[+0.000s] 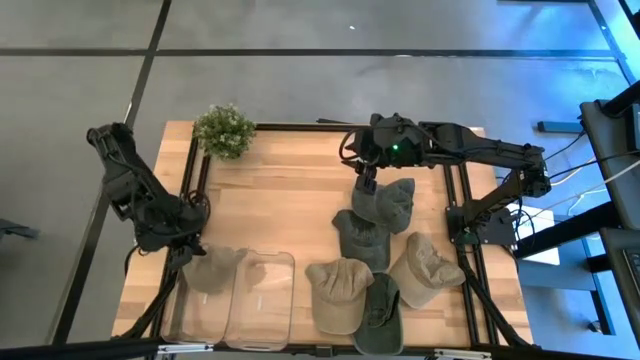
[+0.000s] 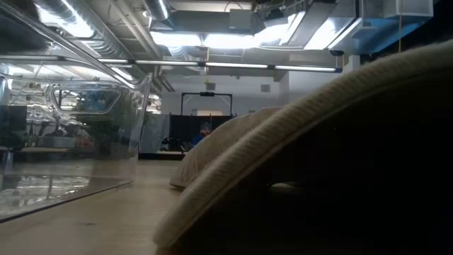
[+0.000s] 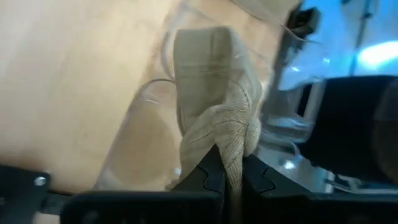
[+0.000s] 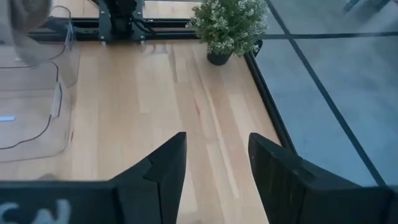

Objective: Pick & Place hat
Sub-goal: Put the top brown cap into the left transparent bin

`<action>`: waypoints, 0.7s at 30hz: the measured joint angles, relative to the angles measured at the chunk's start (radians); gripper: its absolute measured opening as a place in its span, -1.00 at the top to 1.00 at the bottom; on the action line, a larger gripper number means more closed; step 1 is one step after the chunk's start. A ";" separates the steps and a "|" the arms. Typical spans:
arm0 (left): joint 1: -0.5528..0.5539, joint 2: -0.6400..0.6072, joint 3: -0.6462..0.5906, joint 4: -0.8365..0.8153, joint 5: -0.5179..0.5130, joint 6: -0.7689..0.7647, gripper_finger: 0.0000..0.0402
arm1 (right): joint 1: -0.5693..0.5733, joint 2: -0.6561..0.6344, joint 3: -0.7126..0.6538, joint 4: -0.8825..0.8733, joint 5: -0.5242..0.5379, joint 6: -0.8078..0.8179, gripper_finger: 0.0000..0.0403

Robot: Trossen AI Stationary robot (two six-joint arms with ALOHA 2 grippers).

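Observation:
My left gripper (image 1: 188, 248) (image 3: 229, 163) is shut on a tan hat (image 1: 216, 268), which hangs over the far end of two clear plastic bins (image 1: 240, 300) at the table's near-left. My right gripper (image 1: 367, 186) (image 4: 216, 155) is open and hovers at the far edge of an olive hat (image 1: 388, 205), with only bare wood between its fingers. That olive hat lies partly on a dark green hat (image 1: 362, 240). Nearer the front edge lie two tan hats (image 1: 338, 292) (image 1: 426, 268) and another dark green hat (image 1: 381, 308). My left gripper pinches a bunched fold of the tan hat's fabric (image 3: 231, 146) between its two fingers. The rest of the hat (image 3: 211, 68) reaches out beyond the fingertips, lifted above the clear bin's wall (image 3: 149, 124).
A small potted plant (image 1: 224, 130) (image 4: 229, 25) stands at the table's far-left corner. Black frame rails (image 1: 462, 215) run along the table's edges. Bare wood lies in the middle and far part of the table (image 1: 290, 190). In the low view a hat brim (image 2: 297, 134) fills the right.

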State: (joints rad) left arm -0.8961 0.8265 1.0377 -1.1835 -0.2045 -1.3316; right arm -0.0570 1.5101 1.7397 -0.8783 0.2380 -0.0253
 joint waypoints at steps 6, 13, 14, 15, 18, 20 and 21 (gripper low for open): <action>0.001 0.008 -0.036 -0.012 -0.067 -0.009 0.93 | 0.000 0.000 0.000 0.020 -0.003 0.002 0.13; 0.001 0.009 -0.050 -0.013 -0.060 0.048 0.92 | 0.000 0.000 0.000 0.022 -0.004 0.025 0.13; 0.001 0.010 -0.050 -0.014 -0.065 0.051 0.91 | 0.000 0.000 0.000 0.022 -0.004 0.025 0.13; 0.001 0.010 -0.050 -0.017 -0.068 0.051 0.90 | 0.000 0.000 0.000 0.022 -0.004 0.025 0.13; 0.001 0.010 -0.050 -0.035 -0.071 0.031 0.83 | 0.000 0.000 0.000 0.022 -0.004 0.025 0.13; 0.001 0.010 -0.050 -0.043 -0.071 0.019 0.75 | 0.000 0.000 0.000 0.022 -0.004 0.024 0.13; 0.001 0.010 -0.050 -0.048 -0.071 0.011 0.71 | 0.000 0.000 0.000 0.022 -0.004 0.023 0.13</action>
State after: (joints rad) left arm -0.8951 0.8368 0.9878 -1.2318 -0.2752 -1.3202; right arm -0.0570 1.5101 1.7397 -0.8562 0.2338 -0.0021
